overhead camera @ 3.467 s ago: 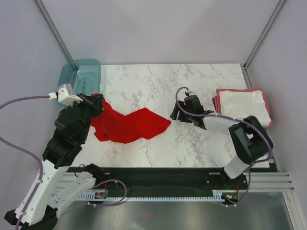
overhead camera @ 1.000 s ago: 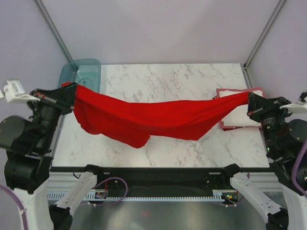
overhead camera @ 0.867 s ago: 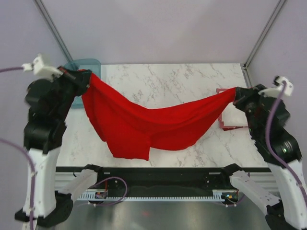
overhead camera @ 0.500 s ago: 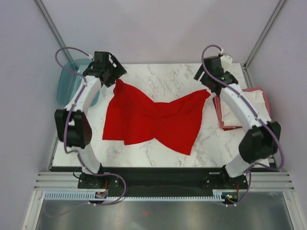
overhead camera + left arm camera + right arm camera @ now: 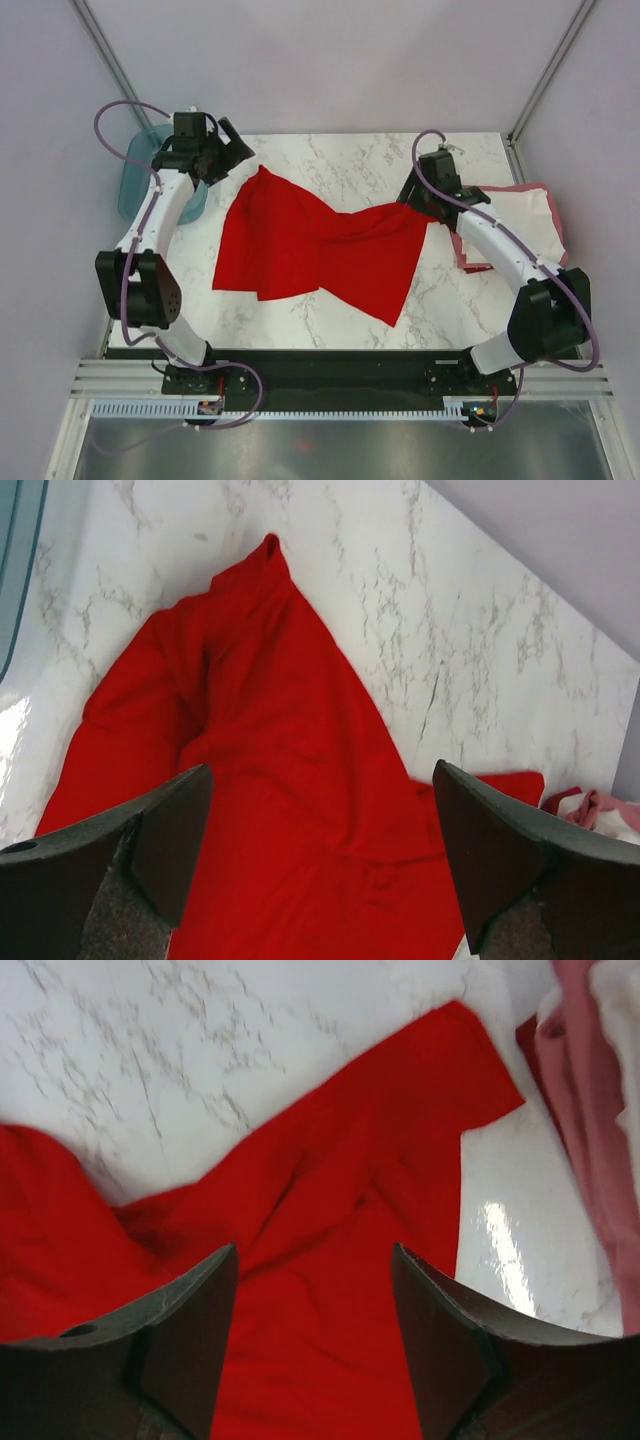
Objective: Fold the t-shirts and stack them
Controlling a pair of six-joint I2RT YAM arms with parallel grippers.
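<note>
Red cloth dominates the work area: the bright red t-shirt (image 5: pixel 315 250) lies on the marble table (image 5: pixel 340 160), roughly central, spread wide at both ends but pinched into diagonal creases across its middle. I read the left gripper (image 5: pixel 322 770) as released, jaws wide apart, nothing between them, poised over the far-left peak of the shirt. The right gripper (image 5: pixel 315 1250) is likewise released, jaws apart above the shirt's far-right corner, with the cloth lying on the table beneath and not in the fingers. I judge the step in hand to be the lay-out of the red shirt ahead of folding; no fold is made in it yet. The next move calls for a flatter garment: I would regrasp two edge points and draw out the central gather, or take both corners on one side and carry them across in a first fold. The finished stack sits at the right edge of the table, a folded white t-shirt (image 5: pixel 510 225) on top of a dull pinkish-red t-shirt (image 5: pixel 548 192). The red shirt's right corner lies just beside that stack, so any pull or sweep by the right arm risks disturbing it. A translucent teal tub (image 5: pixel 135 175) stands at the far-left corner, close to the left arm's elbow; I allow clearance there.
</note>
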